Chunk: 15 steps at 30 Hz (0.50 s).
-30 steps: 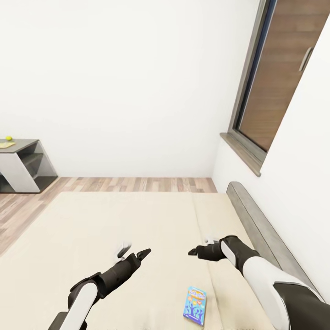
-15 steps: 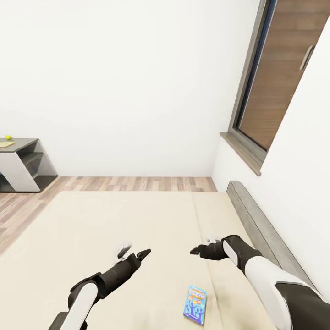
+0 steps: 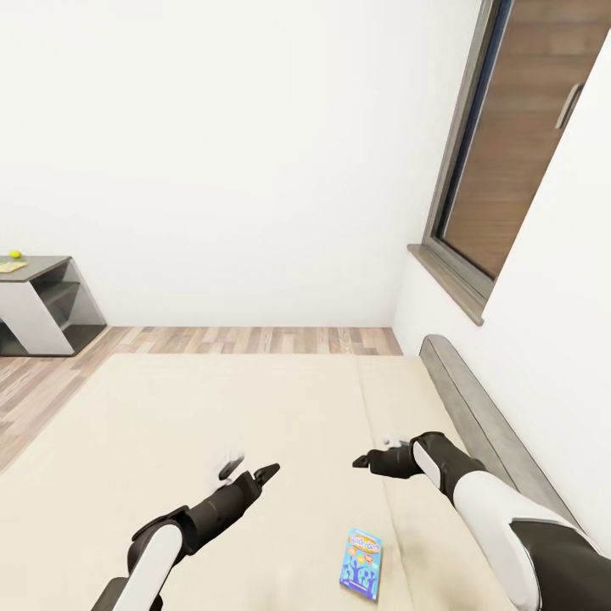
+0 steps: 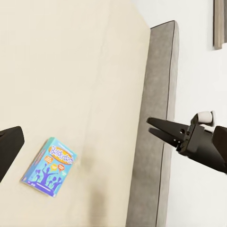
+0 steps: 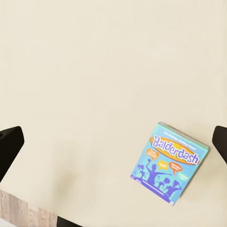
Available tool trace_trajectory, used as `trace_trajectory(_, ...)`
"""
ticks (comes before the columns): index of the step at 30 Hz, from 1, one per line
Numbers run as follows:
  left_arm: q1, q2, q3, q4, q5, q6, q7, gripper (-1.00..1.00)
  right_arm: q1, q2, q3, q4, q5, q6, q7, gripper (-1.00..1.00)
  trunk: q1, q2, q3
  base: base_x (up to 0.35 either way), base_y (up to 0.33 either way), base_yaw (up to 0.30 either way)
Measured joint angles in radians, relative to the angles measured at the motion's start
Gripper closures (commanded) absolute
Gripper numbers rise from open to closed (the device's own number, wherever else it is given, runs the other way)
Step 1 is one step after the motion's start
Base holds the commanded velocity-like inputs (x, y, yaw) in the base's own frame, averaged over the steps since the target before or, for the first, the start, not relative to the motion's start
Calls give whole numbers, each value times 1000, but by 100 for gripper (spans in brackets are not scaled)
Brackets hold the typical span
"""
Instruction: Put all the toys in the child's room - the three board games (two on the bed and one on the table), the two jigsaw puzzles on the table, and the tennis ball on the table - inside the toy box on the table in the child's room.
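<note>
Small blue Balderdash board game box (image 3: 362, 565) lies flat on the beige mattress of the bed (image 3: 170, 407), bare mattress on every side, so approach from above or any side is free. Only nearby obstacle: grey padded headboard (image 3: 475, 416) along the wall, right of the box, well apart from it.

The game box (image 3: 362, 564) lies flat on the bed (image 3: 212, 407), near its headboard (image 3: 484, 424), which runs along the bed's right side. Past the bed's far edge is floor (image 3: 255, 339), then the wall. The table (image 3: 38, 305) stands far left of the bed, a ball (image 3: 14, 254) on its top.
</note>
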Motion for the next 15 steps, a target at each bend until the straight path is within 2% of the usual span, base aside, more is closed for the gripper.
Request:
trace_trajectory(9, -1, -1, -1, 7, 0, -2, 1, -100, -5, -3, 0, -15, 0, 13, -1, -100, 0, 0, -9, 0, 0, 0)
trace_trajectory(15, -1, -1, -1, 8, 0, -3, 2, -100, -6, -3, 0, -19, 0, 48, -1, -100, 0, 0, -18, 0, 0, 0)
